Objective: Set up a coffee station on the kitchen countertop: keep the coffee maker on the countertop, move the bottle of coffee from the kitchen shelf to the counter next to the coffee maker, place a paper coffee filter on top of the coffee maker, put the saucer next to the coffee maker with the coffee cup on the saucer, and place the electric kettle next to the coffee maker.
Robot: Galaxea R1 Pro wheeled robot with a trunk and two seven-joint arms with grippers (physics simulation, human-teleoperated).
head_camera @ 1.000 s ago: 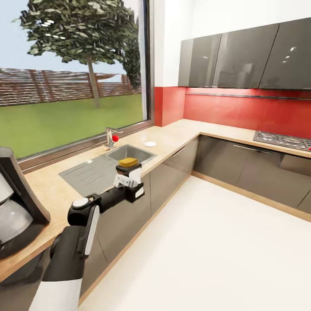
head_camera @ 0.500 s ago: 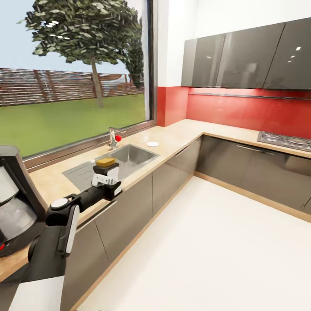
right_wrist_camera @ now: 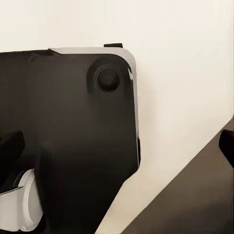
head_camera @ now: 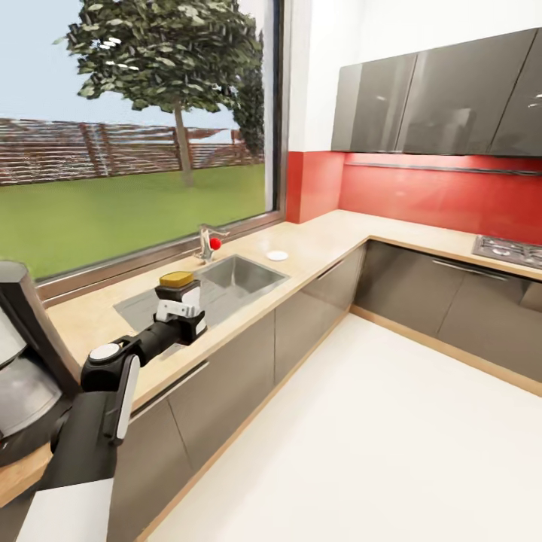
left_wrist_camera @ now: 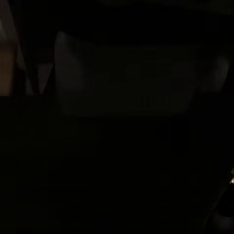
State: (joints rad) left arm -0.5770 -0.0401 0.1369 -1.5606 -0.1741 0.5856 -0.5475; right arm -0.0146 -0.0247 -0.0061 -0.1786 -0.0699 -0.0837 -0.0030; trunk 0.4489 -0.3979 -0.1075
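One sink [head_camera: 226,282] lies between coffee maker [head_camera: 26,361] and saucer [head_camera: 277,255].

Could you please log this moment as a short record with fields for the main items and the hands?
left hand: raised over the countertop, shut on bottle with yellow cap
coffee maker: on the countertop, at the head view's left edge
sink: inset in the countertop, beyond the bottle
saucer: on the countertop past the sink
right hand: state unclear

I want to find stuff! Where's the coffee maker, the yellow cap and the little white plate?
coffee maker [head_camera: 22,361], head view, its glass carafe.
yellow cap [head_camera: 175,279], head view, top of the cap.
saucer [head_camera: 277,255], head view, its middle.
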